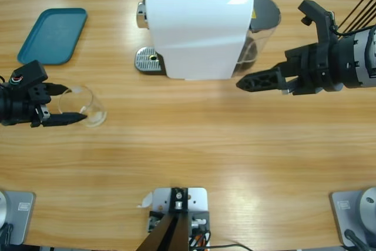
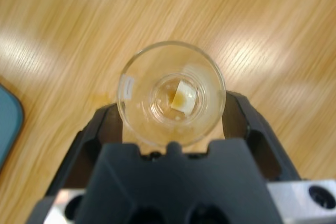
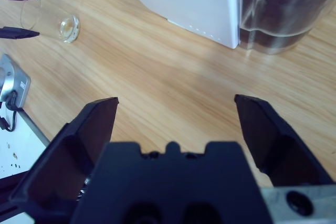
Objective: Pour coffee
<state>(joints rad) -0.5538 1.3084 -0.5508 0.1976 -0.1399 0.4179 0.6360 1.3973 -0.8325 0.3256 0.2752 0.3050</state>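
The left gripper (image 2: 172,114) has its jaws around the clear glass (image 2: 171,94), which stands on the table (image 2: 273,30) and has a small whitish, amber-tinged piece at the bottom. The right gripper (image 3: 176,111) hangs jaws apart over bare wood short of the white coffee machine (image 1: 200,27). Recommended: keep the glass upright, carry it level onto the drip tray (image 1: 150,60).

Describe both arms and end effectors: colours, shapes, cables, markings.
Left end effector: black body, two slim tapered black jaws, a round red-and-white part on top. Right end effector: black, blocky, wedge-shaped jaws, silver-grey ribbed wrist behind, thin black cables trailing off. No readable markings.
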